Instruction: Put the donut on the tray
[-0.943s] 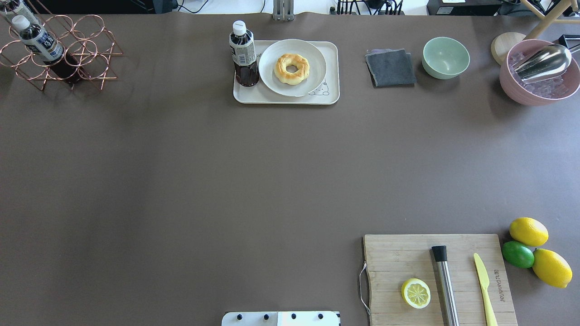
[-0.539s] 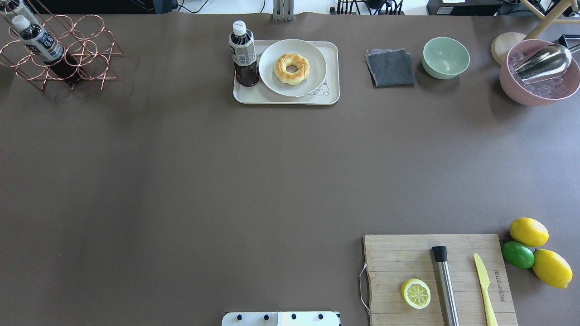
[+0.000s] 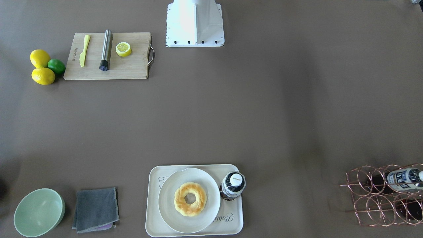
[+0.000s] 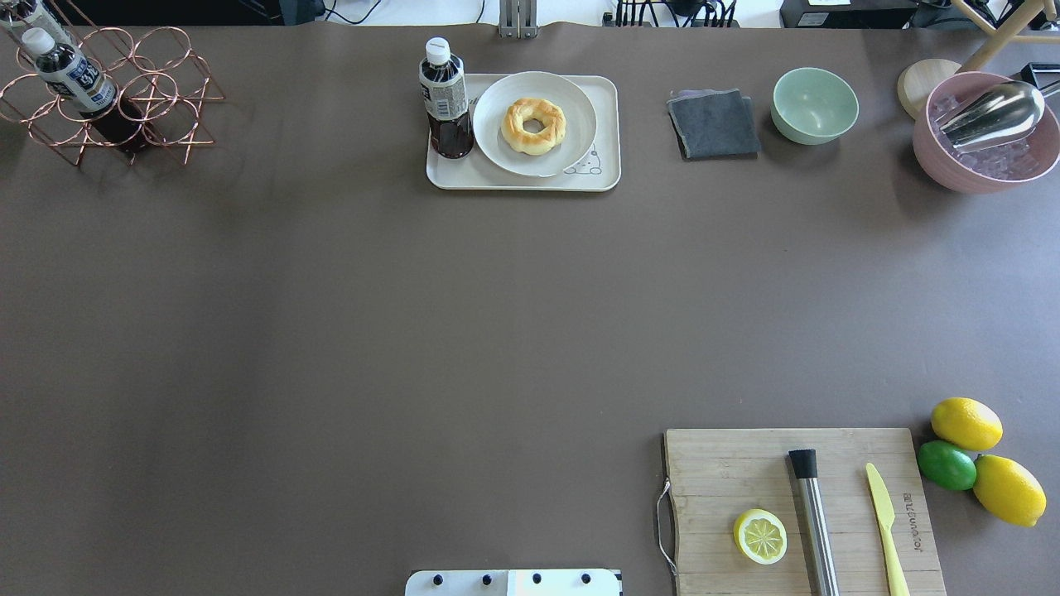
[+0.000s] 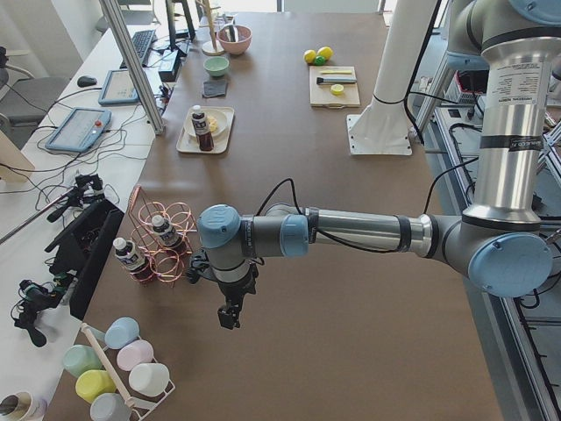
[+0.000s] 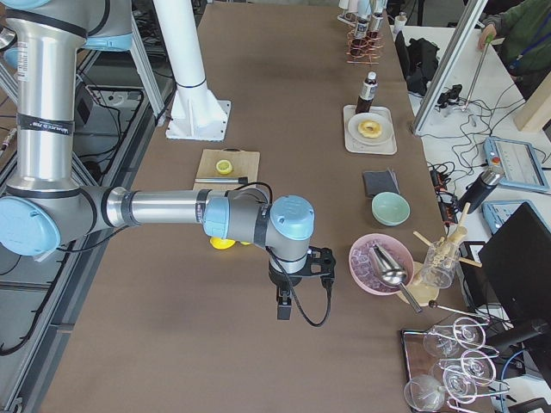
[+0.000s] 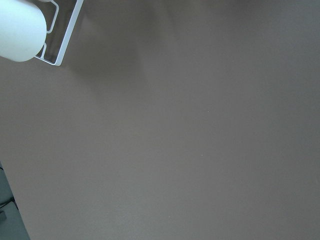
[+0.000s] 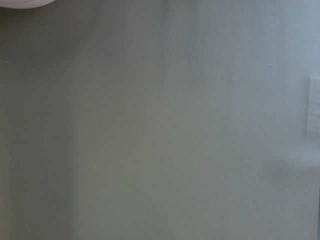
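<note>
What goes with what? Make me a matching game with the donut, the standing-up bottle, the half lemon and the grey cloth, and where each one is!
Things:
1. donut
2. standing bottle
3. half lemon
4. grey cloth

Places:
A. on the wooden cutting board
B. on the round white plate
C. flat on the table, beside the green bowl
D. on the tray, next to the plate

Right pairs: 1-B, 2-D, 3-A, 4-C.
</note>
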Tool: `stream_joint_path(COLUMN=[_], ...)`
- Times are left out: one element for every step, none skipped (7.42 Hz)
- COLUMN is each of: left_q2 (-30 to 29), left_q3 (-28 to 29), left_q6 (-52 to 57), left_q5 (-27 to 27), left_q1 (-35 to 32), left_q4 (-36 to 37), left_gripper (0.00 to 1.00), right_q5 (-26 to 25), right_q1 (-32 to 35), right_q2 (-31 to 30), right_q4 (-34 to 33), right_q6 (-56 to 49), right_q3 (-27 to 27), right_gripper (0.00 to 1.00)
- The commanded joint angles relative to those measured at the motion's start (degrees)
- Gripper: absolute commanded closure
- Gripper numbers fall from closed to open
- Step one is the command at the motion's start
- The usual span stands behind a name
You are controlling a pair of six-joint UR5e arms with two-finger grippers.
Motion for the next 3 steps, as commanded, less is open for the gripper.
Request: stream_joint_path(left_q2=[0.02, 0.02, 0.02], left_q3=[-0.03, -0.03, 0.15], left_q6=[0.0, 0.09, 0.09], left_q5=[0.0, 0.0, 0.0], left_q1=[-0.02, -0.02, -0.02], left_q4=[-0.09, -0.18, -0.26], left_gripper=[0.0, 0.0, 0.0], right_q5=[0.01, 0.01, 0.01], right_q1=[0.0, 0.0, 0.0], right_q2=[-0.2, -0.2, -0.29], right_q4=[0.0, 0.0, 0.0], right_q6=[0.01, -0.08, -0.08], right_q3=[0.02, 0.11, 0.02], right_gripper=[0.0, 0.0, 0.0])
